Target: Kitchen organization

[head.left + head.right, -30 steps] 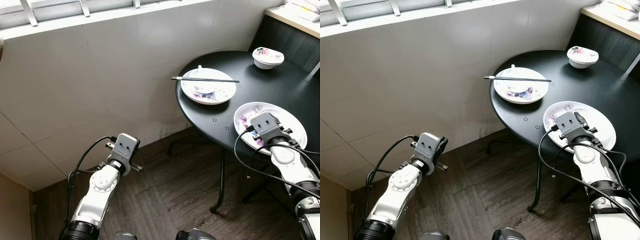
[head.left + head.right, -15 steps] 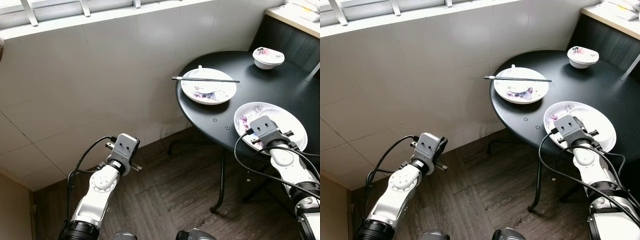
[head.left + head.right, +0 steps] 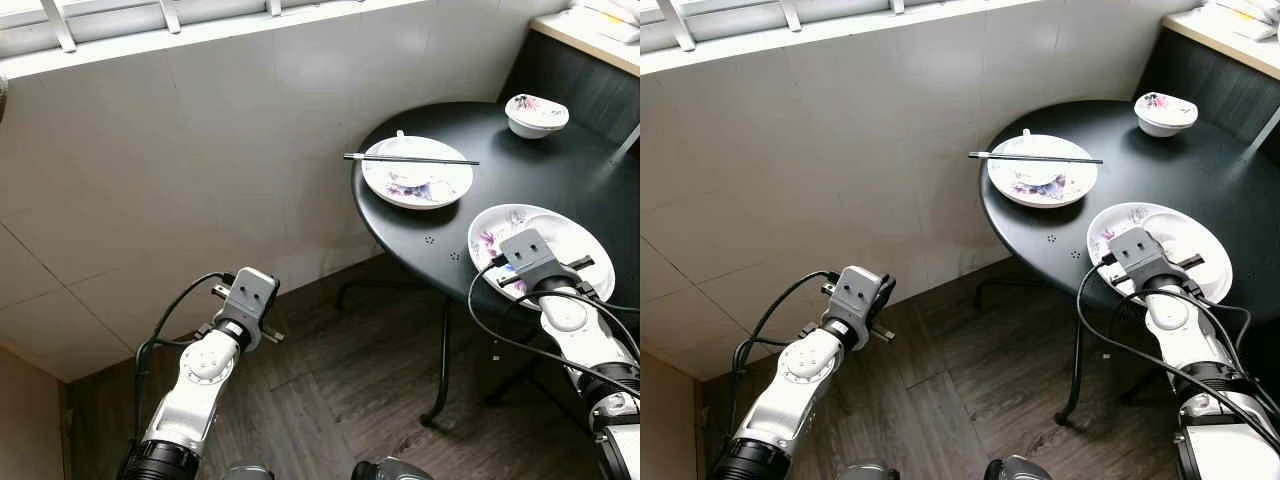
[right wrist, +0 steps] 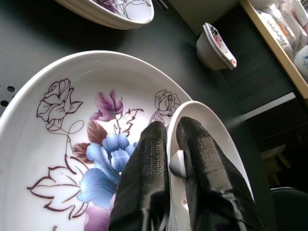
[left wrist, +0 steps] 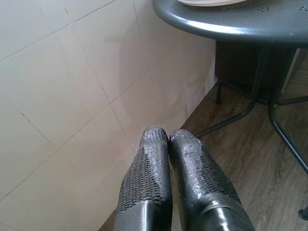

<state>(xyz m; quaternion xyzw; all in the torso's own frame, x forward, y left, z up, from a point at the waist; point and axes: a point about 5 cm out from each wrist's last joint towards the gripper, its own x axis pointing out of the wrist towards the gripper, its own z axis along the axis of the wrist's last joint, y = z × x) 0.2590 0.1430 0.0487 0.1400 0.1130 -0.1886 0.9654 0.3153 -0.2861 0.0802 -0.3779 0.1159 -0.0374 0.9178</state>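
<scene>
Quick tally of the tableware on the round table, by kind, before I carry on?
Floral plates: 2, near plate under the right gripper, far plate
Small bowls: 2, one far back, one on the near plate
Chopsticks: 1 pair, across the far plate
Spoons: 1, on the far plate
Total: 6

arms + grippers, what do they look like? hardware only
Two silver-white arms with black elbow cuffs and loose black cables looped alongside. Each wrist ends in a grey boxy camera block. The left gripper and right gripper each have two long black fingers with textured, mesh-like pads.
</scene>
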